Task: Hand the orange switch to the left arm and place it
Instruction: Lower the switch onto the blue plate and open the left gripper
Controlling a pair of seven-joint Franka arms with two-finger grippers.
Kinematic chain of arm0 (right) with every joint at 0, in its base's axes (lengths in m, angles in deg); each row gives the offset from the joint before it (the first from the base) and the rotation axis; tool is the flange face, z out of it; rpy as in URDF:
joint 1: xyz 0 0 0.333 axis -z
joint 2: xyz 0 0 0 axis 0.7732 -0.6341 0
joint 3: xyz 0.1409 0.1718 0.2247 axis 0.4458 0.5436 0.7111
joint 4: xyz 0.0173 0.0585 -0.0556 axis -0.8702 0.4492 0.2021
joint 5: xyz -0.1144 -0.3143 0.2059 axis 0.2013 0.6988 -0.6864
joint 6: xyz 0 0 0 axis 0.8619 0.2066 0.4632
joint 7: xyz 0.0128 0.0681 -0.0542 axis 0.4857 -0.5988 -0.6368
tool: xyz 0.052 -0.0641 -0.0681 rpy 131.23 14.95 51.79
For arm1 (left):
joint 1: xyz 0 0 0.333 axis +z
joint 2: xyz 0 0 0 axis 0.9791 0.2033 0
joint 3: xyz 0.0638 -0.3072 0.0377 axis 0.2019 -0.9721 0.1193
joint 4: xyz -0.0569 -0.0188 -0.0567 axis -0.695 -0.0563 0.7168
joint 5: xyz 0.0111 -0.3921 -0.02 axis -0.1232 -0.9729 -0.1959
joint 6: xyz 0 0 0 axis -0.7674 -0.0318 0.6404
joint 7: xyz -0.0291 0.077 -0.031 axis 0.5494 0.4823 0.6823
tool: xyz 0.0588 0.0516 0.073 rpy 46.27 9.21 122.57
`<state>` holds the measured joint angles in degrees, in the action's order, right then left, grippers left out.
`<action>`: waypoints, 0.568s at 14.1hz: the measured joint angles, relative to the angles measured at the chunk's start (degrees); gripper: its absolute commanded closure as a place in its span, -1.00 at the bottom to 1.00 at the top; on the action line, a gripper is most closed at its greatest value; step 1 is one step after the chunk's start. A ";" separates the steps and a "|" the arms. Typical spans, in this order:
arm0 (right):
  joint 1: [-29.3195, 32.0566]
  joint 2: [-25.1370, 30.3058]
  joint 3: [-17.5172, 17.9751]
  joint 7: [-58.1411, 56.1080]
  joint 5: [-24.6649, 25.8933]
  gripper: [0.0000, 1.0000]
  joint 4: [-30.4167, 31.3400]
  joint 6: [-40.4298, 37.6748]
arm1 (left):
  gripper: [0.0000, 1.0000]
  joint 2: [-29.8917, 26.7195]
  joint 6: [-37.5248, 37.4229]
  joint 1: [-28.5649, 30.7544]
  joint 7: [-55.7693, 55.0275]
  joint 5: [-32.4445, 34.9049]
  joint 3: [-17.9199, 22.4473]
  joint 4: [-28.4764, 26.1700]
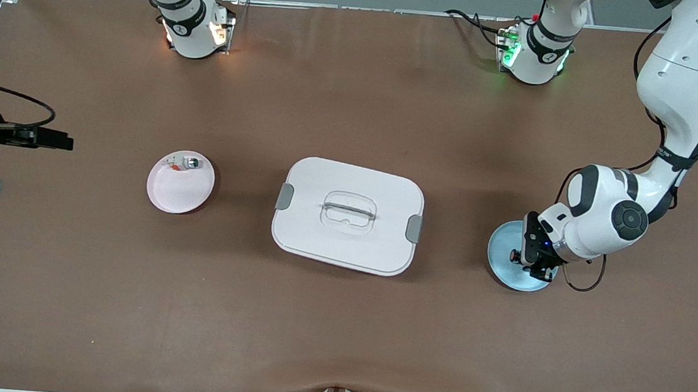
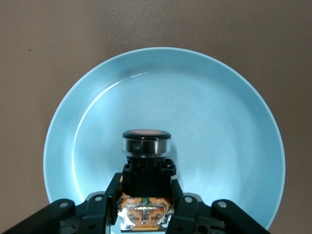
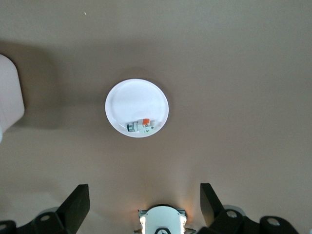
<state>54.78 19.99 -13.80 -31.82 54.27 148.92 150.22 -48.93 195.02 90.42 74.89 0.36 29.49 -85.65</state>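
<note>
My left gripper [image 1: 528, 257] is shut on the orange switch [image 1: 515, 256] and holds it low over a blue plate [image 1: 506, 273] at the left arm's end of the table. In the left wrist view the switch [image 2: 146, 156] shows its black body, orange base and dark-orange cap between the fingers of that gripper [image 2: 146, 210], over the plate [image 2: 219, 112]. I cannot tell whether the switch touches the plate. The white box [image 1: 347, 215] lies in the middle of the table. My right gripper [image 1: 52, 139] is open and empty, high over the right arm's end of the table [image 3: 145, 204].
A pink plate [image 1: 179, 192] lies between the box and the right arm's end of the table and holds a whitish-silver switch [image 1: 184, 162]. Both show in the right wrist view, plate [image 3: 134, 100] and switch [image 3: 139, 126]. The box's corner [image 3: 9, 92] shows there too.
</note>
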 measured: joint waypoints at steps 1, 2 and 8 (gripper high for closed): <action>0.66 0.00 0.00 -0.02 -0.01 -1.00 0.02 0.13 | 1.00 0.04 0.00 0.00 0.03 0.00 -0.01 -0.03; 0.86 0.00 0.01 -0.02 -0.01 -1.00 0.03 0.10 | 1.00 0.03 0.00 0.00 0.06 0.00 -0.01 -0.02; 0.77 0.50 0.46 2.14 0.01 -1.00 0.01 0.51 | -1.00 0.03 -0.08 0.03 0.13 0.00 -0.01 -0.21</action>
<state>55.55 20.49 -13.34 -29.68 54.29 148.93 150.73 -48.90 194.94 90.46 75.02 0.36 29.48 -85.86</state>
